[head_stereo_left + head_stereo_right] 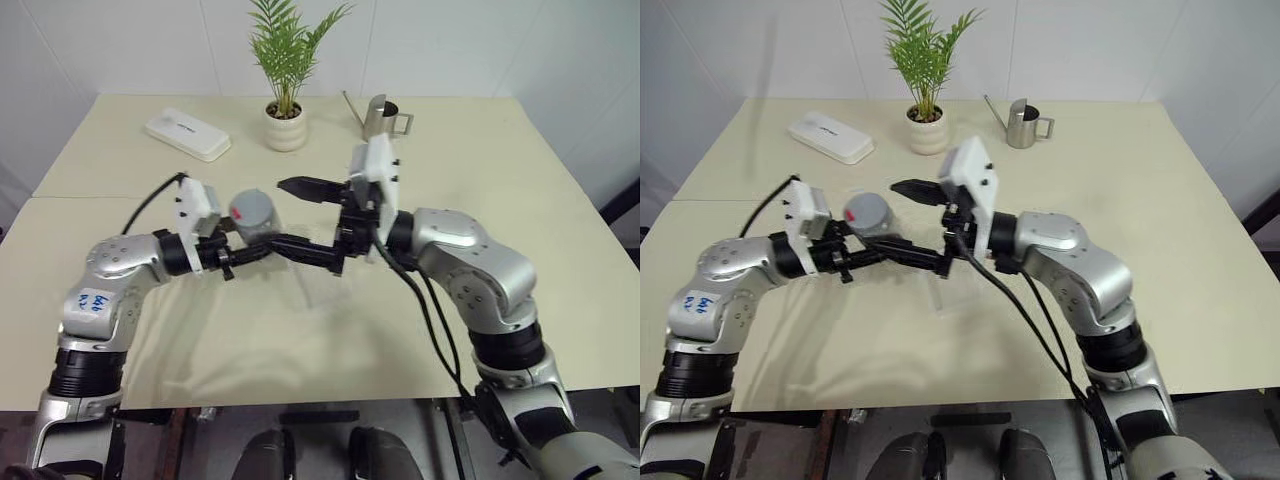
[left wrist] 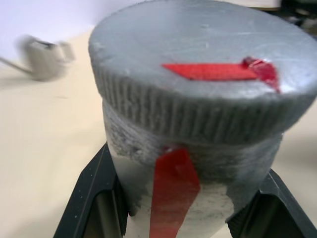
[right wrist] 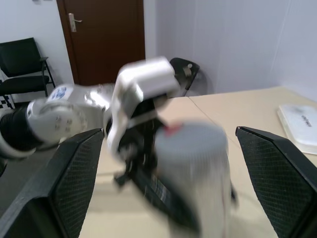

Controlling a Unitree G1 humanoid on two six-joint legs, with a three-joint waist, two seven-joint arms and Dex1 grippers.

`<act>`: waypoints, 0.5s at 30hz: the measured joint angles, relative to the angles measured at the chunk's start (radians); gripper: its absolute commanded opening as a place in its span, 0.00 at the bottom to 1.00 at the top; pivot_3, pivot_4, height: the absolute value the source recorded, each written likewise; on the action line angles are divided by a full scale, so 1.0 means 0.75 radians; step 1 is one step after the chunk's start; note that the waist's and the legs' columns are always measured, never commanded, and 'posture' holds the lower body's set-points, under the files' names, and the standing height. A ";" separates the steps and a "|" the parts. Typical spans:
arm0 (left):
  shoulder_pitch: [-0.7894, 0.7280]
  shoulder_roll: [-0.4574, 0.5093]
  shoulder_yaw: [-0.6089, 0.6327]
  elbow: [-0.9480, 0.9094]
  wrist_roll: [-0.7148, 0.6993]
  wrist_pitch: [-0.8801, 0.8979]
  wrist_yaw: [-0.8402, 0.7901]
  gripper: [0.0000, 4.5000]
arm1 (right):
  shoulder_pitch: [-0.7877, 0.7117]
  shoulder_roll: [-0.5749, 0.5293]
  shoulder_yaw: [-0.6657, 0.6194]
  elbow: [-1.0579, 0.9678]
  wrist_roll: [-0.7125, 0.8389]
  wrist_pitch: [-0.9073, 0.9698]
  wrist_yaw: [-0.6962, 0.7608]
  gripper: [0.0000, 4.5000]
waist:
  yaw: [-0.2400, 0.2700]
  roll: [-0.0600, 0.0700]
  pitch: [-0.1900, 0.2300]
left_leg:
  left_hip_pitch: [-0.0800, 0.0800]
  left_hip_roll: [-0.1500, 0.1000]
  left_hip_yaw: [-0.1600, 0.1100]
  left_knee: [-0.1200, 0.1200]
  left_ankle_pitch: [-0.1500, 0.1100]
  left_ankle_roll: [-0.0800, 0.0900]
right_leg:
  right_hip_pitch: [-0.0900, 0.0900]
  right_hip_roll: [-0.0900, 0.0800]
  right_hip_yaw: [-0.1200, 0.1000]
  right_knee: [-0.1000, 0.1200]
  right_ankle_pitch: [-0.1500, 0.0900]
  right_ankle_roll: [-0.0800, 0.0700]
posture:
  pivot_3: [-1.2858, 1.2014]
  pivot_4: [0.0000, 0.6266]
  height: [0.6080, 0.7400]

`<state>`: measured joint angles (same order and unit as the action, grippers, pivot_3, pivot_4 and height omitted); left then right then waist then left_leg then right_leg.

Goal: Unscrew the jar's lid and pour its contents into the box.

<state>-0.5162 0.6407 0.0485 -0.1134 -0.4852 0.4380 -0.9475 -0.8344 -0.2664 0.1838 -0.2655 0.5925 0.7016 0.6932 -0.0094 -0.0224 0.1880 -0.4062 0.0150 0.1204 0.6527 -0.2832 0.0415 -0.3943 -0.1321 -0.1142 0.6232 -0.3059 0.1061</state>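
Jar (image 1: 256,213) left of frame centre, lid (image 2: 198,64) still on, pinched low by left gripper (image 2: 173,218). Right gripper (image 3: 166,168) spread wide beside it. Best centred squarely over lid before closing; box (image 1: 315,285) below.

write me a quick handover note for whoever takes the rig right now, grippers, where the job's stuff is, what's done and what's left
Left gripper: shut on the jar, held up off the table.
Right gripper: fingers wide open, level with the jar and facing it, not touching it yet.
Lid: on the jar, red mark on top.
Box: clear tray on the table under the two grippers; whether anything lies in it cannot be told.
Contents: hidden inside the closed jar.
Done: jar picked up and presented to the right gripper.
Left: grip the lid, unscrew it, tip the jar over the box.
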 measured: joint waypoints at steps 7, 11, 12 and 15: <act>-0.049 -0.007 -0.037 0.007 0.000 0.027 -0.043 0.44 | -0.021 0.015 0.040 0.049 -0.065 0.028 -0.037 1.00 | -0.014 0.000 0.000 | -0.001 0.000 0.000 -0.001 0.000 0.000 | -0.001 0.001 0.000 0.000 0.000 0.000 | 0.52 0.24 1.00; -0.057 -0.006 -0.037 0.008 0.000 0.028 -0.054 0.44 | -0.021 0.002 0.055 0.049 -0.083 0.056 -0.032 1.00 | -0.024 0.000 0.000 | -0.001 0.000 0.000 0.000 0.000 0.001 | 0.000 0.000 0.000 0.000 0.000 0.000 | 0.52 0.24 1.00; -0.057 -0.006 -0.037 0.009 0.000 0.028 -0.056 0.44 | -0.021 -0.001 0.059 0.050 -0.086 0.061 -0.030 1.00 | -0.025 0.000 0.000 | -0.001 0.000 0.000 0.000 0.000 0.001 | -0.001 0.000 0.000 0.000 0.000 0.000 | 0.52 0.24 1.00; -0.057 -0.006 -0.037 0.010 0.000 0.029 -0.062 0.44 | -0.021 -0.001 0.060 0.050 -0.088 0.063 -0.026 1.00 | -0.027 0.000 0.000 | 0.000 0.001 0.001 0.000 0.000 0.000 | -0.001 0.000 0.001 0.000 0.000 0.000 | 0.52 0.24 1.00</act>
<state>-0.5592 0.6358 0.0209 -0.1056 -0.4852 0.4602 -0.9938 -0.8504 -0.2671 0.2286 -0.2276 0.5268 0.7489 0.6739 -0.0301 -0.0224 0.1880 -0.4065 0.0158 0.1212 0.6527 -0.2829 0.0417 -0.3947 -0.1318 -0.1136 0.6229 -0.3060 0.1062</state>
